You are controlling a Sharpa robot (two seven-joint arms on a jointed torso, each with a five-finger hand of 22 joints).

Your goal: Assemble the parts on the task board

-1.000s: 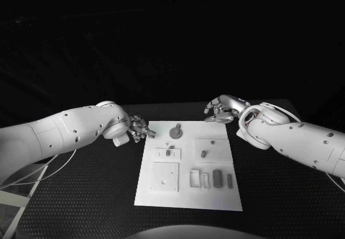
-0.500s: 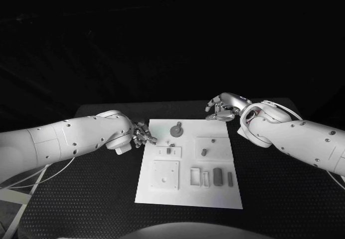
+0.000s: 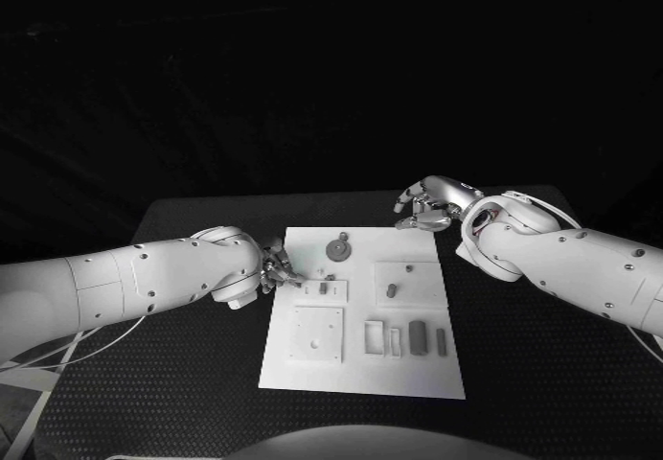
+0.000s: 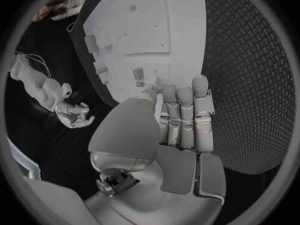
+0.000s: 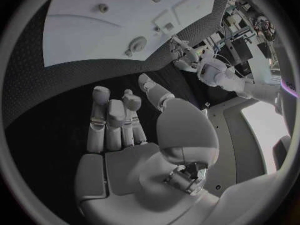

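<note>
The white task board (image 3: 311, 379) lies in the middle of the black table, also seen as the board (image 4: 147, 25) and the board (image 5: 87, 35). On it are a round grey part (image 3: 337, 253), small pegs (image 3: 324, 286) and several grey bars (image 3: 418, 337) near its front. My left hand (image 3: 277, 268) hovers at the board's left edge, close to the small pegs, its fingers (image 4: 181, 110) straight and side by side, holding a small grey peg. My right hand (image 3: 425, 206) hangs just beyond the board's far right corner with loosely bent fingers (image 5: 115, 117) and nothing in them.
Raised white square plates (image 3: 316, 337) stand on the board. Black table (image 3: 553, 355) stretches to the board's right and left. A cable (image 3: 56, 350) loops off the table's left side.
My left hand has moved closer to me along the board's left edge and in toward the small pegs. The right hand has barely shifted.
</note>
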